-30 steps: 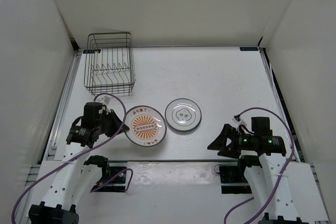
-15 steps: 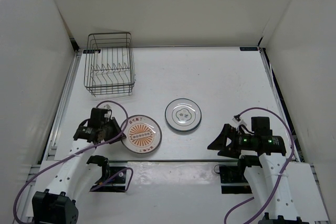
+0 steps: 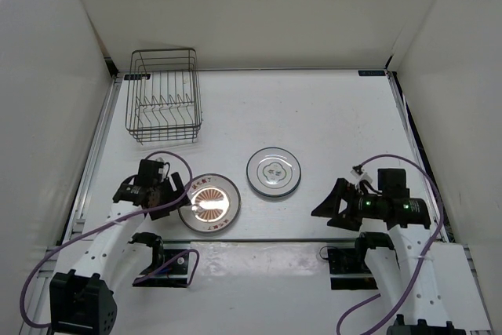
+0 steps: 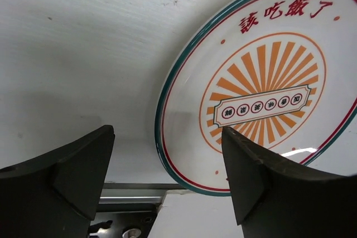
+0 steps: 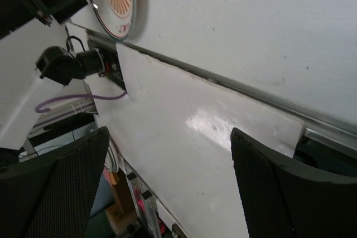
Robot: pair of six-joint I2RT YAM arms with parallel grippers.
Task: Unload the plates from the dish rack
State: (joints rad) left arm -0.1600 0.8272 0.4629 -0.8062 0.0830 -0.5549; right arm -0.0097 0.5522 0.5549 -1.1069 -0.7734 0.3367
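Dish rack (image 3: pixel 163 52) far-left; sunburst plate (image 3: pixel 209 203), ringed plate (image 3: pixel 274 172) on table (image 3: pixel 329 115).

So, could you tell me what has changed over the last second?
The left gripper brought the white plate with the orange sunburst centre closer to the robot and slightly left; its jaws now stand open. The right gripper shifted slightly. The white dark-ringed plate and the dark wire dish rack stayed put.

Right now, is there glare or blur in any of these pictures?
Top external: glare whitens the centre of the sunburst plate. Left wrist: only a small white glint near its rim; lettering sharp, left fingers dark, nearly featureless. Right wrist: a bright sheen on the white panel.
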